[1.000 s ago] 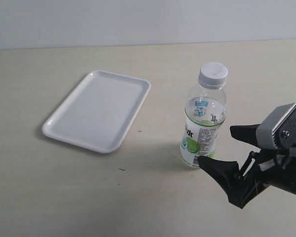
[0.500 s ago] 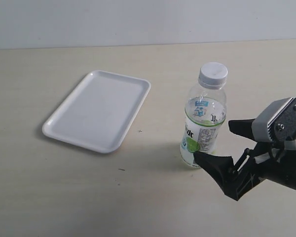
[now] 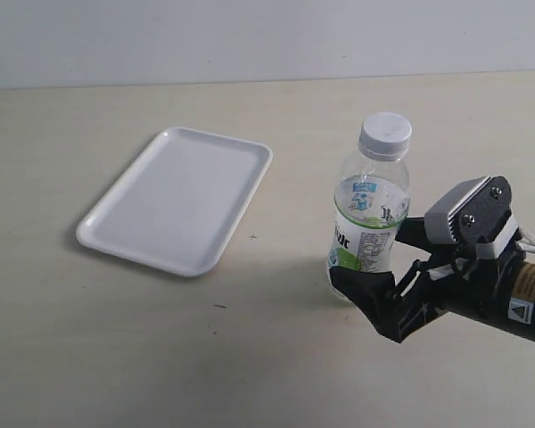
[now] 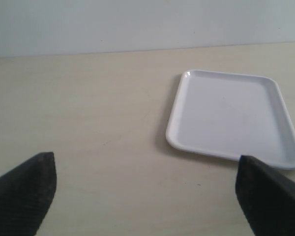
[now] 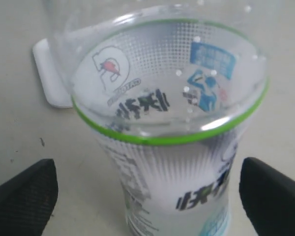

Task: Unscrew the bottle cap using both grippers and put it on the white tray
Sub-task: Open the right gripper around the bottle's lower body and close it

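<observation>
The clear bottle (image 3: 367,223) with a green-and-white label stands upright on the table, its white ribbed bottle cap (image 3: 385,135) screwed on top. My right gripper (image 3: 383,267) is open, and its black fingers reach around the bottle's lower body with gaps on both sides. In the right wrist view the bottle (image 5: 172,142) fills the space between the two fingertips of the right gripper (image 5: 150,196). The white tray (image 3: 178,198) lies flat to the left and holds nothing. My left gripper (image 4: 145,196) is open over bare table, with the white tray (image 4: 231,115) ahead of it. It is out of the exterior view.
The tabletop is pale beige with a light wall behind it. A corner of the tray (image 5: 49,78) shows behind the bottle in the right wrist view. Small dark specks mark the table near the tray's front edge.
My right gripper has moved left toward the bottle, from standing off beside it to having its open fingers around the lower body. The bottle and tray have not moved.
</observation>
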{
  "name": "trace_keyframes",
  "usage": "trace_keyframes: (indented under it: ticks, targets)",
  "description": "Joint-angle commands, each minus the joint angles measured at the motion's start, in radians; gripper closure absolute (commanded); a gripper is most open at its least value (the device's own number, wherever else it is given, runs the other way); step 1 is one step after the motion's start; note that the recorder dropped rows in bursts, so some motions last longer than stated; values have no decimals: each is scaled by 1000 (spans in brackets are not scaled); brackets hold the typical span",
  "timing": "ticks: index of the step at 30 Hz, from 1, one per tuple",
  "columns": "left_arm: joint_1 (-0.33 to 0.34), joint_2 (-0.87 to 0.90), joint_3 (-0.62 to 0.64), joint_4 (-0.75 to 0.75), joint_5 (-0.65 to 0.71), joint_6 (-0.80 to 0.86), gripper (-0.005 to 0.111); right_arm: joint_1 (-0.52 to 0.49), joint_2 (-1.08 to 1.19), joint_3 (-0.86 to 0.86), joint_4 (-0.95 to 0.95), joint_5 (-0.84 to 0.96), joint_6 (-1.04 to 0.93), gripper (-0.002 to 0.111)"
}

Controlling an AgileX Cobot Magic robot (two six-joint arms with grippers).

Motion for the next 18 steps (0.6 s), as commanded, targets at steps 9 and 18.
trace_keyframes:
  ticks: [9, 18]
  targets:
    - [-7, -7, 2, 4, -6, 0, 13, 1, 31, -18, 70, -61, -59, 14]
    - [-7, -7, 2, 4, -6, 0, 13, 1, 31, -85, -29, 52, 49, 15]
